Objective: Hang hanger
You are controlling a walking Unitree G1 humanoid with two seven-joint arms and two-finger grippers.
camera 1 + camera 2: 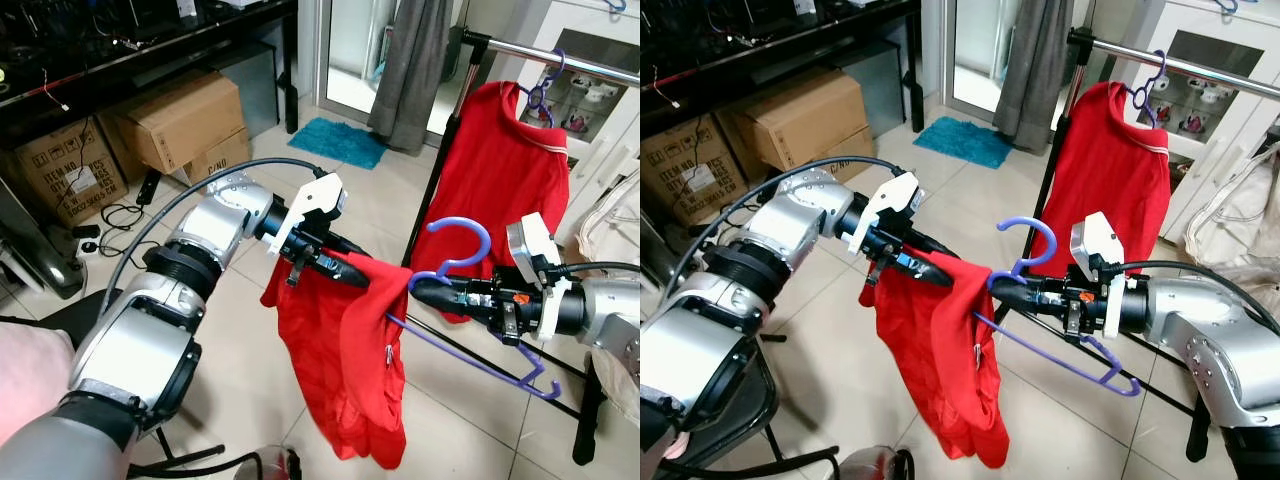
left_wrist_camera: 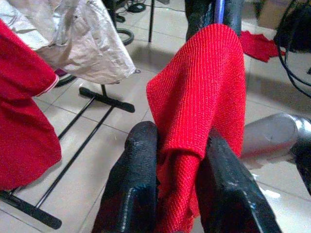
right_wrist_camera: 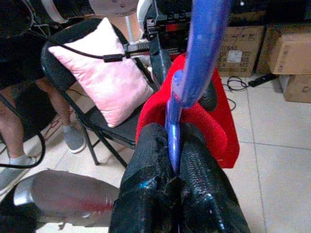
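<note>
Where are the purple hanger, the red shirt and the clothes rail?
purple hanger (image 1: 470,232), left eye view, on its hook.
red shirt (image 1: 345,350), left eye view, on the hanging cloth.
clothes rail (image 1: 590,62), left eye view, on the top bar.

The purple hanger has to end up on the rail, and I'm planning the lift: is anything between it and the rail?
Nothing visible blocks the way. The right gripper holds the purple hanger below the rail, with open air above its hook. A red shirt already hangs at the rail's near end; the bar beside it looks bare.
</note>
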